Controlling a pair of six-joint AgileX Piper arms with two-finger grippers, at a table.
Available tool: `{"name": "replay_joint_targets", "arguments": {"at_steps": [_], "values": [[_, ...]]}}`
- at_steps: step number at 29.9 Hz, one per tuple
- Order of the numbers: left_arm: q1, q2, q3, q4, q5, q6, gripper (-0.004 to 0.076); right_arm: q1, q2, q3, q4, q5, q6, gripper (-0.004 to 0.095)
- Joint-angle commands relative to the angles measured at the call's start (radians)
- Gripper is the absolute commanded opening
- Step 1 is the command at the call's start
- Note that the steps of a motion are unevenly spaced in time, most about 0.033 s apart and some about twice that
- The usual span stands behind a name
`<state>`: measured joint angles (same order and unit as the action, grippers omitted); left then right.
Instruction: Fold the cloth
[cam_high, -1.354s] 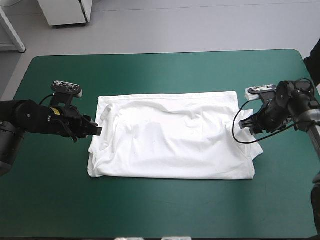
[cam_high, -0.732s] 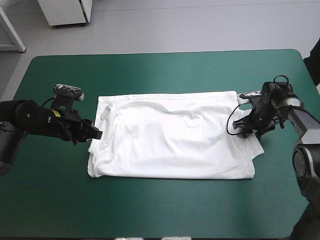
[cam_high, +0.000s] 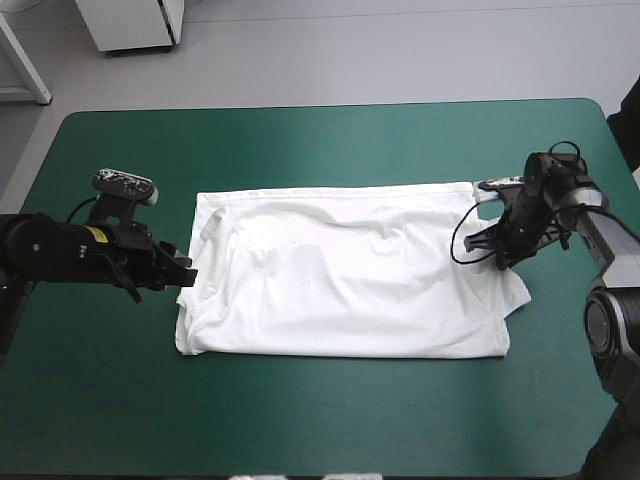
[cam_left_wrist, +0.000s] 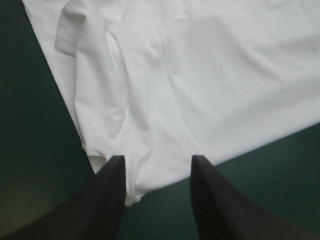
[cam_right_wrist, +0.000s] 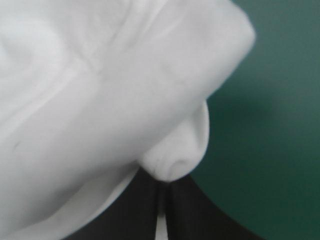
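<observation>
Wrist views alone show left end effector (cam_left_wrist: 158, 161) apart, right end effector (cam_right_wrist: 163, 189) clamped on T-shirt (cam_high: 340, 275).

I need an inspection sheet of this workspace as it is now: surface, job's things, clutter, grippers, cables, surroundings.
Surface: table with teal-green cover.
Job's things: T-shirt, white, spread flat at the middle, lightly wrinkled.
Clutter: nothing seen.
Grippers: left gripper open, above the T-shirt's left edge, nothing between its fingers; right gripper shut on the T-shirt at its right edge, a fold of cloth bunched at the tips.
Cables: nothing seen beyond the robot's own.
Surroundings: a white cabinet and a white frame beyond the table's far edge.
</observation>
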<state>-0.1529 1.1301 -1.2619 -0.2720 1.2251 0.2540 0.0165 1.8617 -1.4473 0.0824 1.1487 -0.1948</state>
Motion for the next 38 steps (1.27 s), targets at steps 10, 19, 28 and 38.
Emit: {"name": "replay_joint_targets", "arguments": {"at_steps": [10,19,28,38], "values": [[0.001,-0.071,-0.034,-0.035,-0.029,-0.004,0.0312,0.065,-0.159,-0.136,0.16,0.101,-0.026,-0.0017],[0.001,-0.071,-0.034,-0.036,-0.029,-0.004,0.0312,0.212,-0.082,-0.136,0.149,0.083,-0.026,-0.0017],[-0.001,-0.073,-0.034,-0.034,-0.021,0.0,0.0312,0.242,0.045,-0.134,0.143,0.079,-0.047,-0.0017],[-0.075,-0.073,-0.034,0.051,0.006,-0.002,0.0312,0.242,0.052,-0.17,0.17,0.101,-0.09,0.008]]}}
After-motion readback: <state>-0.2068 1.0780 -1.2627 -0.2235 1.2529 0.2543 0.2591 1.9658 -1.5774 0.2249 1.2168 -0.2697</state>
